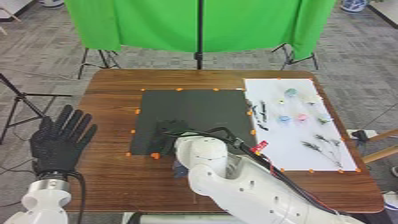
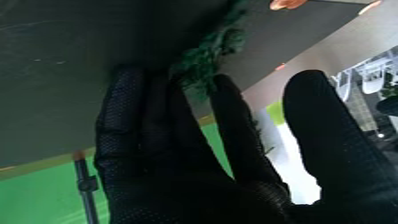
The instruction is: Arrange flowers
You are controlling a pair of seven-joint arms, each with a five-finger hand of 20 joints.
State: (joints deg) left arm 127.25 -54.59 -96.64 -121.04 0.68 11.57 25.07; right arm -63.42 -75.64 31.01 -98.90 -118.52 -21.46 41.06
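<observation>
Table (image 1: pixel 108 117) before a green backdrop (image 1: pixel 160 25), greenery (image 2: pixel 215 52) at the right hand (image 1: pixel 169 131)

The tabletop is brown wood with a visible grain. A black mat (image 1: pixel 191 105) lies on it, orange markers (image 1: pixel 179 89) dotted round its edges, and to the right is a white sheet (image 1: pixel 266 86). On that sheet are a teal bloom (image 1: pixel 290 92), a blue bloom (image 1: pixel 284 119) and a pink bloom (image 1: pixel 302 117), with dark stems (image 1: pixel 259 112) along the left side and leafy sprigs (image 1: pixel 329 150) toward the near end. Beyond the table, the backdrop hangs on dark stands over grey carpet (image 1: pixel 44 60); a blue-and-white vase (image 1: pixel 354 5) stands at the far right.

The right hand is over the left part of the mat. In the right wrist view its fingers are extended, the thumb (image 2: pixel 311 105) well apart from them. The greenery appears at and just beyond the fingertips, partly hidden behind them, against the dark mat. Whether the hand has hold of it, I cannot tell.

At the table's left edge, the left hand (image 1: pixel 59 146) is open, its fingers straight and spread, holding nothing.
</observation>
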